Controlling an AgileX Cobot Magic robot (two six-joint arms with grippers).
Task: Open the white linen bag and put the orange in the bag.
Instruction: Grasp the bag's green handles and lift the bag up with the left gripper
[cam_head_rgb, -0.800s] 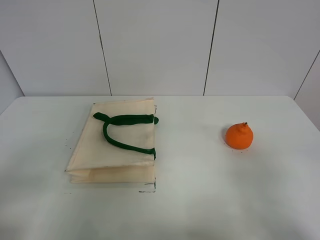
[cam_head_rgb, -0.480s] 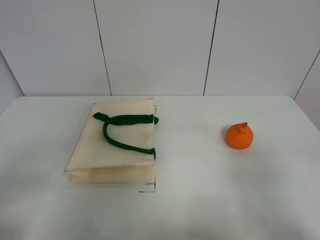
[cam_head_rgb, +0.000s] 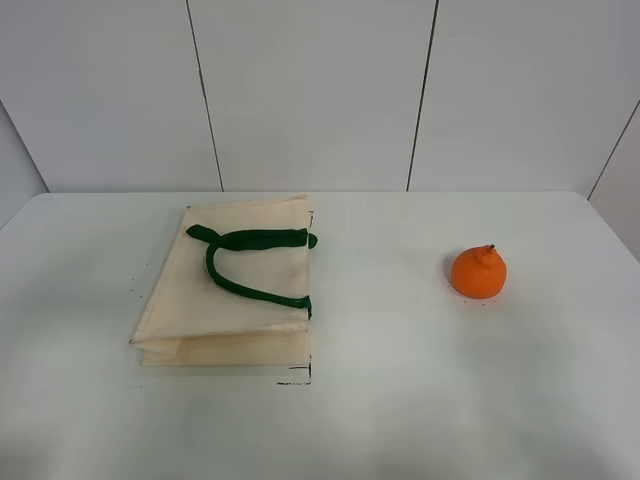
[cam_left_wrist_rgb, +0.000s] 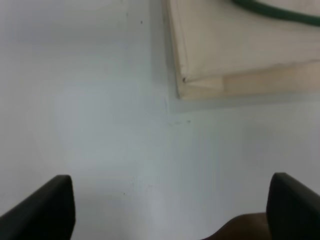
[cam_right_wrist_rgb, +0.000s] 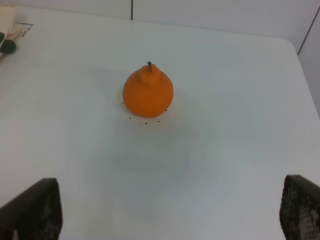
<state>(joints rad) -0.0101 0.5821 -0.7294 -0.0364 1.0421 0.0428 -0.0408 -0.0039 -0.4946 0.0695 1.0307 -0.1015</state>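
Bag and orange are lying apart on the table

The bag is lying flat and shut on the white table. Its green handle is resting on top in a loop. The cloth is folding over at one edge, so two layers are showing there.

The left gripper is hanging over bare table. Its two dark fingers are standing wide apart, and they are holding nothing. The bag is lying out in front of this gripper, with one corner pointing back toward it. The gripper is not touching the bag. A few tiny dark marks are showing on the table between them.

The right gripper is hanging over bare table too. Its fingers are also spread wide, holding nothing. The orange is sitting straight out in front, about in line with the gap between the fingers, and well apart from them. It is sitting with its bumpy stem end up. Little dark dots are showing on the table around its bottom.

The orange is sitting outside the bag and well away from it. The bag is lying far off to one side of the right gripper, and only a bit of its edge is peeking into that gripper's view.
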